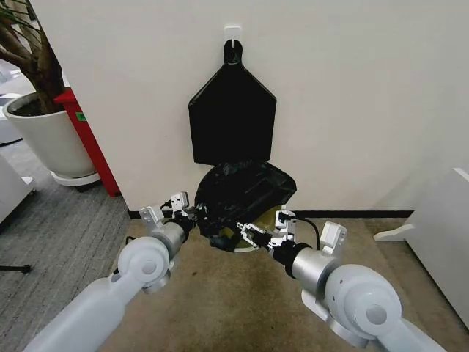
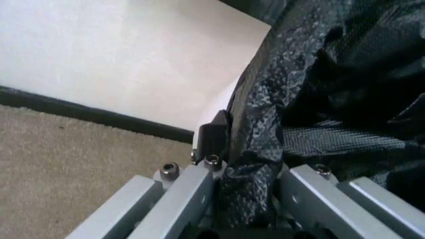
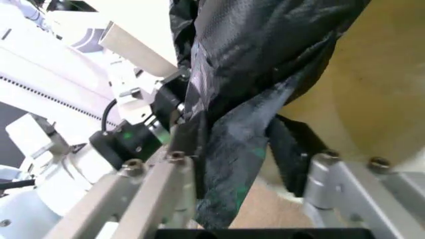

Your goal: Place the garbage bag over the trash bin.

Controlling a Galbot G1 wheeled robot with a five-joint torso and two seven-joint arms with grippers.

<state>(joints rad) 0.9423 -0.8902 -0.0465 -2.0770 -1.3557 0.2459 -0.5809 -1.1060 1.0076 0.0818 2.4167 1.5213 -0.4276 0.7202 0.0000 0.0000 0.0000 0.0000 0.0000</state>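
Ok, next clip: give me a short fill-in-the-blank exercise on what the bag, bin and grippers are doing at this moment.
1. The garbage bag is glossy and ____ in colour.
2. The left gripper pinches the ____ between its fingers, and the right gripper is closing on it.
3. The trash bin stands on the carpet against the ____.
4. On a wall hook above the bag hangs a flat black ____-shaped bundle.

Missing words: black; garbage bag; wall; house
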